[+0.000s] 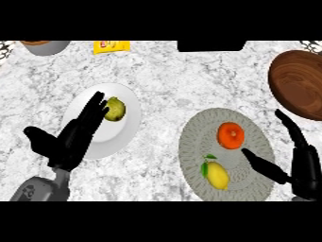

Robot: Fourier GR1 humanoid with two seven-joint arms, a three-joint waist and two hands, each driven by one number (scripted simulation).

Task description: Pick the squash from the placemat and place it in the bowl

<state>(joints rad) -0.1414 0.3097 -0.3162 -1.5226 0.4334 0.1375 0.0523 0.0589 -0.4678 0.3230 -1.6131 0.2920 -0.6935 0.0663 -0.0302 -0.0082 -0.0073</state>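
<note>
The squash (232, 134) lies on the grey placemat (195, 142) beside a lemon (216, 175); the wooden bowl (307, 85) sits apart. The right hand (304, 166) hovers spread and empty, as does the left hand (72, 137). Writing on the yellow packet (111, 46) is unreadable.

The lemon (218, 175), yellow and oval with a small green stem, lies on the round grey placemat (195, 142) at its lower left. The brown wooden bowl (306, 85) stands well apart at the tabletop's right edge, open side up

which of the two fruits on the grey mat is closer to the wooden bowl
The round orange one, at the far side of the grey mat, is nearer the wooden bowl; the yellow lemon is farther.
</note>
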